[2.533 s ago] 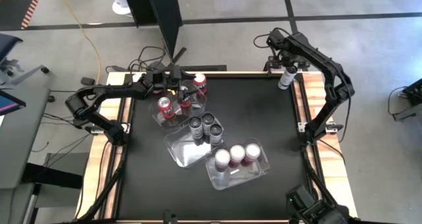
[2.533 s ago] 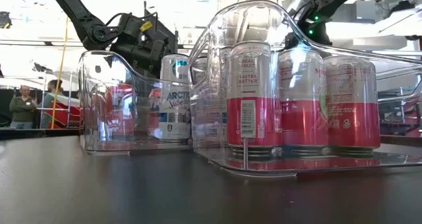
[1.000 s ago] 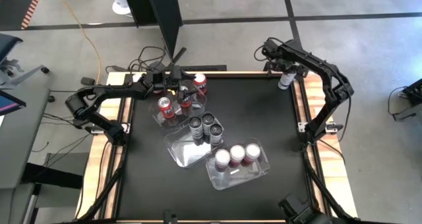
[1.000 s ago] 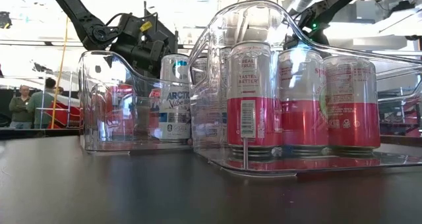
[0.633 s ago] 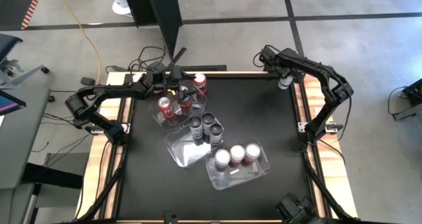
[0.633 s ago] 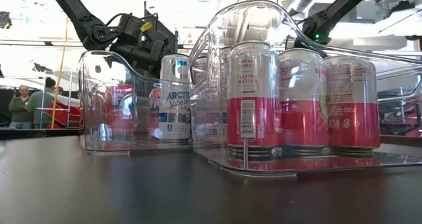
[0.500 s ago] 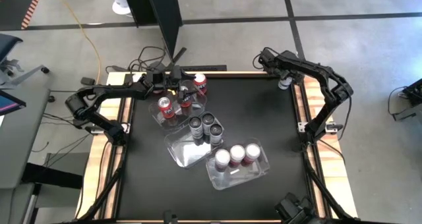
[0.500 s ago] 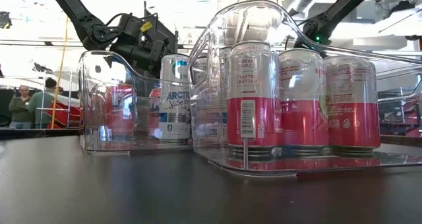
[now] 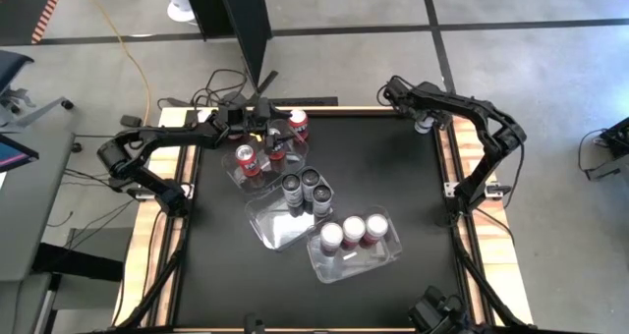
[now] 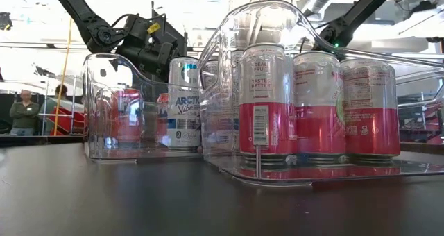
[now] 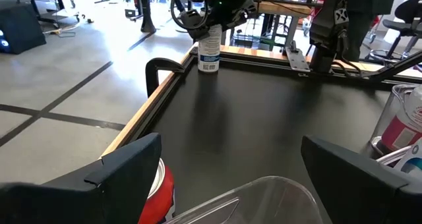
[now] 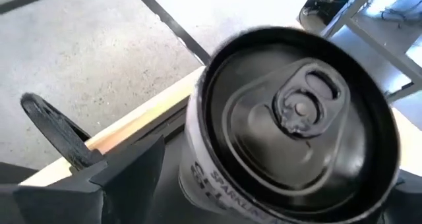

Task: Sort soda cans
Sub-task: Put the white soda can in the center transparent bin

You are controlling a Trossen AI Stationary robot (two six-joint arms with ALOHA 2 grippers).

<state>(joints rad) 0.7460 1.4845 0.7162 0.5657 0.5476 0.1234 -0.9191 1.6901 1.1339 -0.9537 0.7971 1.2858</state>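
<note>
Table's far corner: right claw spread wide around white can, left claw also wide

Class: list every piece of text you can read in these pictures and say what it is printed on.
"ARCTIC" over "Vibe": white can behind the left clear tub.
"REAL FRUIT", "TASTES BETTER": front pink can.
"SPARKL...": white can under the right wrist camera; cut off.
Barcodes and small print: too small to read.

"ARCTIC Vibe" on white can, "TASTES BETTER" — pink can, "SPARK…" — white can
</note>
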